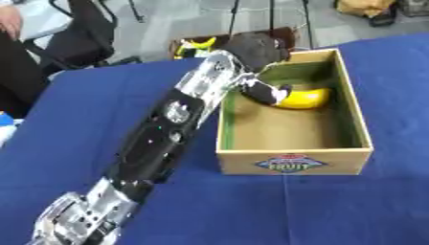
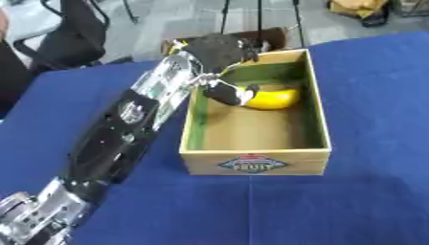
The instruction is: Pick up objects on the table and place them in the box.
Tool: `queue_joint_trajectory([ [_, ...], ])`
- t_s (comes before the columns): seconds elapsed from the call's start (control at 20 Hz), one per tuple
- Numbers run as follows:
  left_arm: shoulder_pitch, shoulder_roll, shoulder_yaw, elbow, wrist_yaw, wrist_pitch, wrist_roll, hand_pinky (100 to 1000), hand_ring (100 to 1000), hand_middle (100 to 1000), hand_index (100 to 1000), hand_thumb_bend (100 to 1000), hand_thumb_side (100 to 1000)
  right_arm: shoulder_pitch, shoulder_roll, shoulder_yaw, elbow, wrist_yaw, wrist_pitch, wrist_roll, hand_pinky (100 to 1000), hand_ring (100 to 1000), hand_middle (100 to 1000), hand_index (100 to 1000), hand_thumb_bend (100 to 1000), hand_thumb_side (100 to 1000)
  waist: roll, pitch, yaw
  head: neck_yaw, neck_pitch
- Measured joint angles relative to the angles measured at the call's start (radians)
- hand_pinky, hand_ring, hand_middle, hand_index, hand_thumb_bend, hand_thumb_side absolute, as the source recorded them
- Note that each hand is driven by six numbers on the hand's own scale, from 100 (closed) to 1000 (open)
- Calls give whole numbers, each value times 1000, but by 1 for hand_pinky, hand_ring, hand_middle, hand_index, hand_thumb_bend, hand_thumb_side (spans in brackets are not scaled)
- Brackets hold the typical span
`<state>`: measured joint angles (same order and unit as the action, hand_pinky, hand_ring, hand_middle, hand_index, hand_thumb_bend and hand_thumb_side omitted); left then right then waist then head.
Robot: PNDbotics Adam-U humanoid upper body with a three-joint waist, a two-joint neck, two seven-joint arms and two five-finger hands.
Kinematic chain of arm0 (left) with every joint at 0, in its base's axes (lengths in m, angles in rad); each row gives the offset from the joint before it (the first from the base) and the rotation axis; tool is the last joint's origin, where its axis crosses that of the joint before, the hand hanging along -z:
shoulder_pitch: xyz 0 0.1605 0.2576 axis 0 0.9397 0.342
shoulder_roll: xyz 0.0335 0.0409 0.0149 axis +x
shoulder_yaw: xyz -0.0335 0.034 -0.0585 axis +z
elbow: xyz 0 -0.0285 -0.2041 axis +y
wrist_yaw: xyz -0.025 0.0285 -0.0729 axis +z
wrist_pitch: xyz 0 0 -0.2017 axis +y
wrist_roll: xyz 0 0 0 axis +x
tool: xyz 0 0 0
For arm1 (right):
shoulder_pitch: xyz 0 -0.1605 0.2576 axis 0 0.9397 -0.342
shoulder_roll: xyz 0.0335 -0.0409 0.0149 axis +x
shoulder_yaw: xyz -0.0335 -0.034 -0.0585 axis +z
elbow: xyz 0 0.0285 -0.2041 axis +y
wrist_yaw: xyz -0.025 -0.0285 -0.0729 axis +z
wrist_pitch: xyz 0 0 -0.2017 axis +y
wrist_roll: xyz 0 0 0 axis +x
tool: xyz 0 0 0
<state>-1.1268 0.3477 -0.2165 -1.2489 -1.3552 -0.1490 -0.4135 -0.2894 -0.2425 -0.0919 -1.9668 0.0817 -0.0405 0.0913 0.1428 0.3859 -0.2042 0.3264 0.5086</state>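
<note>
A cardboard box [image 1: 293, 160] with a green inner lining stands on the blue table [image 1: 75, 119]. A yellow curved fruit [image 1: 308, 98] lies on the box floor at the far end. My left arm stretches from the lower left up to the box. My left hand [image 1: 255, 48] hangs over the box's far left corner, with only its thumb reaching down over the fruit's left end. That end is hidden by the thumb. My right hand shows in neither view.
Behind the box, off the table's far edge, a dark tray [image 1: 188, 45] holds a yellow-green thing. A black chair [image 1: 80, 33] and a person's sleeve [image 1: 13, 72] stand at the far left. Blue cloth lies bare right of the box.
</note>
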Motion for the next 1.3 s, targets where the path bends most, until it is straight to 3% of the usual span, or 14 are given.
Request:
queue_joint_trajectory([
  [0.45,63,74,51,-214,222,65,5,423,683,698,811,119,789,9,1,-1,1,0,-1,-9,650,712,596,841,100,1000,-22,-19,34,-34,18],
  [0.8,166,142,97,-415,456,168,130,298,593,588,741,100,809,14,9,-7,1,-1,-2,-19,648,712,596,839,100,1000,-53,-39,70,-57,29],
  [1.05,304,165,133,-558,755,213,322,194,511,502,692,100,877,17,15,-14,3,-5,-4,-34,647,712,596,837,100,1000,-76,-60,102,-78,45],
  [1.15,368,167,149,-606,906,216,399,201,508,494,679,100,885,18,18,-17,4,-7,-4,-41,647,712,596,836,100,1000,-83,-66,113,-85,53],
  [1.2,400,169,158,-627,979,214,433,202,501,487,670,100,1000,18,19,-19,4,-8,-4,-45,647,712,596,836,100,1000,-86,-69,118,-89,55],
  [1.25,430,173,168,-649,1045,210,465,203,499,486,670,100,889,18,19,-21,4,-8,-4,-48,647,711,596,836,100,1000,-90,-72,124,-92,57],
  [1.3,461,173,178,-670,1105,206,492,204,498,485,670,100,892,18,20,-24,4,-9,-5,-52,646,711,597,835,100,1000,-94,-75,130,-96,61],
])
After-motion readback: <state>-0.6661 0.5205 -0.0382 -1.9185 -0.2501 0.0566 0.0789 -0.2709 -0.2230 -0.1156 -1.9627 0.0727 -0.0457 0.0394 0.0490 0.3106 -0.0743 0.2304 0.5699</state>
